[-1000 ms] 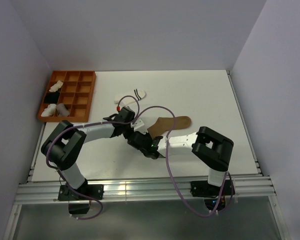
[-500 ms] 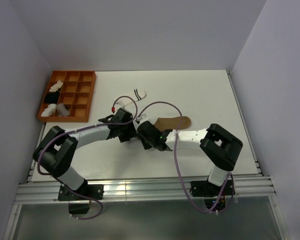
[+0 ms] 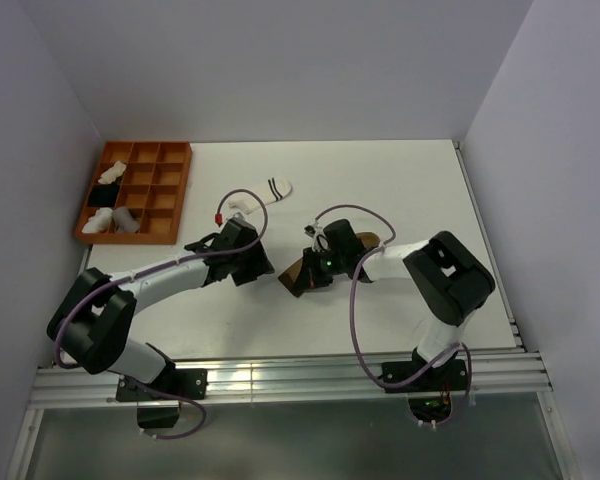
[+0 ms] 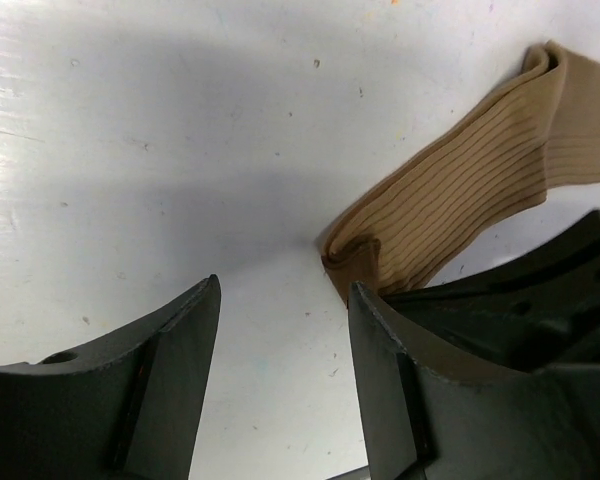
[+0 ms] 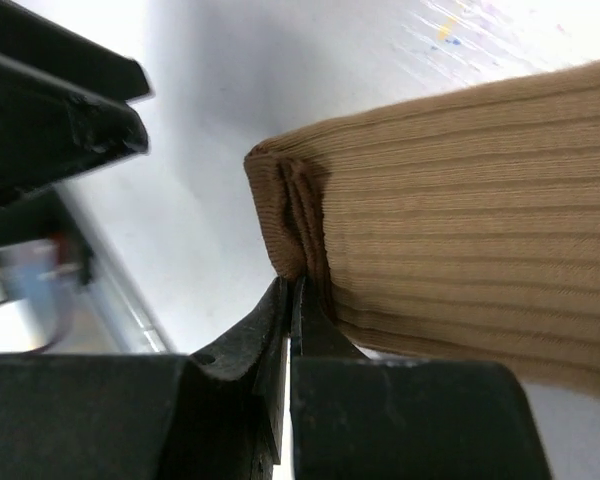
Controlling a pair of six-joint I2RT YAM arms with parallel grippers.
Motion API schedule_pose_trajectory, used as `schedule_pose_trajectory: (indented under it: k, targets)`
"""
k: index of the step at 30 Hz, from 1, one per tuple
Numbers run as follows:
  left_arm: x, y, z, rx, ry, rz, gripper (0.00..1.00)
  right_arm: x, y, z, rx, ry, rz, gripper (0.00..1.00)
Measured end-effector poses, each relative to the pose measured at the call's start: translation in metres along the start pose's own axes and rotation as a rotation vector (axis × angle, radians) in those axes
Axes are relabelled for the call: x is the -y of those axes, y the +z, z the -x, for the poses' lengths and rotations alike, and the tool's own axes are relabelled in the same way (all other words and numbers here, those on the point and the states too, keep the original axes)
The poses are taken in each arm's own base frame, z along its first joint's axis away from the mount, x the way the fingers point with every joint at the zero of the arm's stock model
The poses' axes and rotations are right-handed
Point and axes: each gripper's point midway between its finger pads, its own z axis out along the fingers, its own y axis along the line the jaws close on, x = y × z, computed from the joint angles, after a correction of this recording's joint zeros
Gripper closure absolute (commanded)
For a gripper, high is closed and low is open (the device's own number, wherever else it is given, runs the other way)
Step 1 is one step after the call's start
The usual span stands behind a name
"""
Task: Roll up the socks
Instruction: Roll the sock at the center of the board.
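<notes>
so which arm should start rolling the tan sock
Right: the right gripper has jaws shut on the folded end of the tan sock; the left gripper sits open beside it, holding nothing.

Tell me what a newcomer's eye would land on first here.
The tan sock mid-table stands out, its folded end pinched in the shut right end effector. The left end effector sits open just beside that fold, holding nothing. An orange compartment tray sits at the table's far-left corner.

White table [image 3: 400, 180] with orange compartment tray [image 3: 188, 190] far left, white striped sock [image 3: 268, 190], tan sock [image 3: 302, 274] mid-table
</notes>
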Motion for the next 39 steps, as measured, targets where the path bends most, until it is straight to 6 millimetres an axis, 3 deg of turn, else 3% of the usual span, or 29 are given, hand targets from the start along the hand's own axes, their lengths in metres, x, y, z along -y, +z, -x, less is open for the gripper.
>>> schedule_pose_trajectory:
  k: [10, 16, 24, 33, 37, 39]
  targets:
    - [0.011, 0.016, -0.022, -0.076, -0.005, -0.038, 0.42, 0.004, -0.001, 0.000, -0.063, 0.229, 0.263, 1.00]
    - [0.007, 0.027, -0.029, -0.102, -0.019, -0.020, 0.46, 0.005, -0.001, 0.000, -0.080, 0.255, 0.301, 1.00]
    - [0.022, 0.038, -0.024, -0.103, -0.034, -0.050, 0.50, 0.006, 0.000, 0.000, -0.085, 0.261, 0.316, 1.00]
    - [0.022, 0.043, -0.027, -0.116, -0.052, -0.050, 0.67, 0.006, 0.000, 0.000, -0.084, 0.264, 0.316, 1.00]
    - [0.023, 0.046, -0.029, -0.123, -0.055, -0.049, 0.81, 0.007, 0.000, 0.001, -0.086, 0.259, 0.309, 1.00]
    - [0.024, 0.047, -0.029, -0.126, -0.052, -0.047, 0.84, 0.008, -0.001, 0.001, -0.083, 0.249, 0.289, 0.91]
